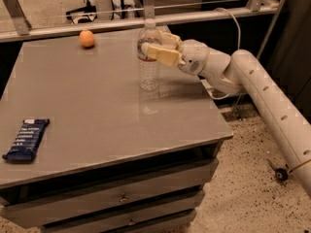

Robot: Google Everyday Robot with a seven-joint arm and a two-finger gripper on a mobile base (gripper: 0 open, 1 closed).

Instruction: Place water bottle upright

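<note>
The water bottle (148, 74) is clear and ribbed, with a white cap. It stands upright on the grey table (97, 106), right of centre towards the back, and its base looks to be on the tabletop. My gripper (149, 45) reaches in from the right and is opening around the bottle's upper part at the label band. The near cream finger (163, 55) crosses the bottle's front. The far finger (169, 37) shows behind the bottle.
An orange ball-like fruit (87, 38) lies at the back of the table. A dark blue snack bar (26, 139) lies near the front left edge. Drawers sit below the tabletop. A metal rail runs behind the table. Speckled floor lies to the right.
</note>
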